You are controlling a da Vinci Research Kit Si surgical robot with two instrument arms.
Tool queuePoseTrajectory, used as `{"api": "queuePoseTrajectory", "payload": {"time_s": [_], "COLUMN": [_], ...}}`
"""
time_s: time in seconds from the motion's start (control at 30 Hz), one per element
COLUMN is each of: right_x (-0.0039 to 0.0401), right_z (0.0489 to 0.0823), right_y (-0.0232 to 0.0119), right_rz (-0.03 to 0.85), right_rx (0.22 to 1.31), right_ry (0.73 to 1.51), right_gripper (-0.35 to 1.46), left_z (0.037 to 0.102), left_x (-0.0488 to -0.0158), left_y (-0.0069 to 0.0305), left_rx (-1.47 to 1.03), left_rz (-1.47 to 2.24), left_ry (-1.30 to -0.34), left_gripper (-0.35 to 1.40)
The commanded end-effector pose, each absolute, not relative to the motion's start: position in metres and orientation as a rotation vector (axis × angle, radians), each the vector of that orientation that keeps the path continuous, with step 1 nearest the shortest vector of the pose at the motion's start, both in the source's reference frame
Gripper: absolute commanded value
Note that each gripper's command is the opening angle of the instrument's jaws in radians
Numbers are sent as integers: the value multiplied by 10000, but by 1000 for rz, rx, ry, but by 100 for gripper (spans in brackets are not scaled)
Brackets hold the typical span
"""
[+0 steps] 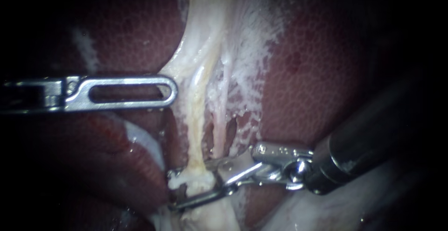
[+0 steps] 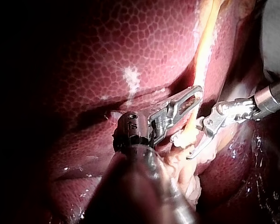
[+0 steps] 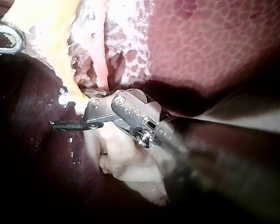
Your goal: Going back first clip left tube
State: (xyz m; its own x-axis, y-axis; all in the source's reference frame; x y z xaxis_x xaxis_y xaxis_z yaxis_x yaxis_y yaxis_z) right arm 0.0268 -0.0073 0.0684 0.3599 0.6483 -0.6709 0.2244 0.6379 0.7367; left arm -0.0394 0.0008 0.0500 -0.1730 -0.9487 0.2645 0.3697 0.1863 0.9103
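Observation:
The left tube (image 1: 196,133) is a pale yellowish strand that runs down to a white knot of tissue (image 1: 196,178). My right instrument (image 1: 171,190) comes in from the right. Its jaws are open and straddle the tube at that knot, one on each side. I cannot make out a clip on the tube. My left instrument (image 1: 173,91) lies level higher up with its slotted jaws shut, the tip against the edge of the pale tissue. In the left wrist view my left instrument (image 2: 198,91) touches the yellow tube (image 2: 200,60), and my right instrument (image 2: 184,147) spans it lower down.
Dark red liver (image 1: 317,86) lies on both sides of the pale strands. A thinner pinkish tube (image 1: 218,128) runs just right of the left tube, with frayed white tissue (image 1: 252,39) above it. Pale glistening tissue (image 1: 326,207) sits under my right instrument's shaft.

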Motion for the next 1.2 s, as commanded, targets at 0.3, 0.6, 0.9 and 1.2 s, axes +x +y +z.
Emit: {"api": "queuePoseTrajectory", "payload": {"time_s": [0.3,0.6,0.9,1.2], "right_x": [263,259,238,193], "right_z": [676,675,674,656], "right_y": [-60,-54,-53,-30], "right_rz": [280,229,236,243], "right_rx": [770,725,701,665], "right_ry": [1251,1275,1275,1280], "right_gripper": [58,60,60,60], "left_z": [500,500,500,501], "left_x": [-394,-394,-394,-393], "left_y": [8,7,7,8], "left_rx": [664,664,664,665], "left_rz": [-1337,-1337,-1337,-1336], "left_ry": [-1194,-1194,-1194,-1194], "left_gripper": [-35,-35,-35,-35]}}
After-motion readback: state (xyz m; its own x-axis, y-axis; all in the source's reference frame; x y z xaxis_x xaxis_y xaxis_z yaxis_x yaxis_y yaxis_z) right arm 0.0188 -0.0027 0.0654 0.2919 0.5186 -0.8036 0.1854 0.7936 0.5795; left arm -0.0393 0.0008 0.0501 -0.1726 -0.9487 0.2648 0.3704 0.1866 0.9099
